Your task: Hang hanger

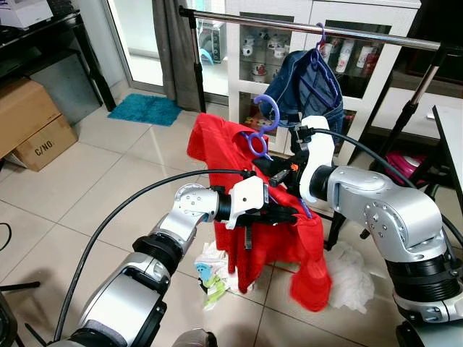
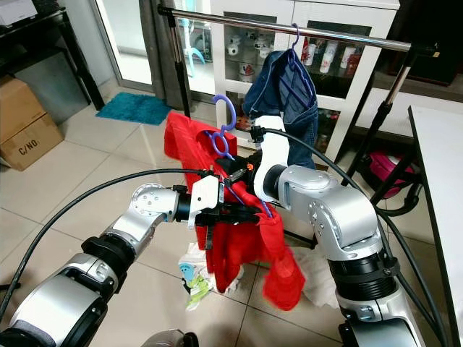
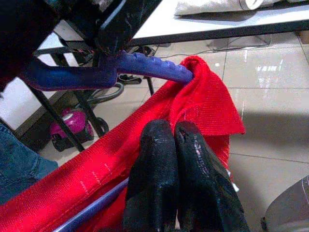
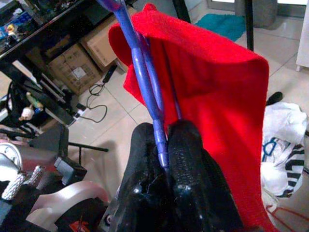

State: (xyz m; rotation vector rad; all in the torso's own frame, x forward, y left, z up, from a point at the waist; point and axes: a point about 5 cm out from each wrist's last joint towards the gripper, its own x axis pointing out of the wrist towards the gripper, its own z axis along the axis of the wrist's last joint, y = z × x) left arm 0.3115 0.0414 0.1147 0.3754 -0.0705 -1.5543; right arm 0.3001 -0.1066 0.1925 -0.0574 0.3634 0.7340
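Observation:
A purple plastic hanger (image 1: 268, 116) carries a red garment (image 1: 217, 144) that droops toward the floor. My right gripper (image 1: 260, 165) is shut on the hanger's neck (image 4: 140, 63), just under the hook, with red cloth (image 4: 212, 87) behind it. Lower and nearer, my left gripper (image 1: 289, 215) is shut, pinching the red garment (image 3: 203, 101) below the hanger's arm (image 3: 145, 67). The hook sits well under the metal clothes rail (image 1: 311, 27). A blue denim garment (image 1: 304, 87) hangs on that rail from another purple hanger, just behind my right wrist.
Clothes (image 1: 217, 271) and a white cloth (image 1: 351, 275) lie on the tiles beneath the garment. A white glass-door cabinet (image 1: 253, 50) stands behind the rail. Cardboard boxes (image 1: 29, 123) and a teal mat (image 1: 147, 108) lie to the left, a table edge (image 1: 448, 137) to the right.

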